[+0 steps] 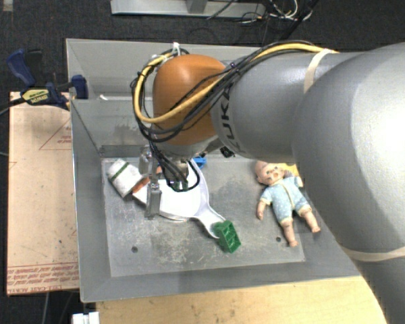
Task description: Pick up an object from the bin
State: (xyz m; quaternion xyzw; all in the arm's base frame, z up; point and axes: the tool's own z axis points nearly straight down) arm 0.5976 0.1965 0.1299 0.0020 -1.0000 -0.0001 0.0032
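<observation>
White plastic scoop point(189, 204) lay near the middle of the bin point(189, 252) floor, its bowl to the left and its short handle pointing down and to the right, with the end just beside a green toy brick point(227, 237). Your gripper point(152, 198) stood low at the left edge of that bowl, between it and a white roll with a green band point(123, 177) that lay tilted just to the left. You could not tell whether the jaws were parted or closed, nor whether anything sat between them. A small reddish-brown piece point(140, 189) showed just beside the gripper, against the roll. The orange cover point(185, 93) on the wrist carried loops of yellow and black cable. On the grey arm link point(270, 113) beside it you could read part of the black KUKA lettering. A blue piece point(200, 160) showed at the arm's lower edge. Well to the right lay a baby doll point(283, 201) in pale blue clothes, face up, apart from the rest.
</observation>
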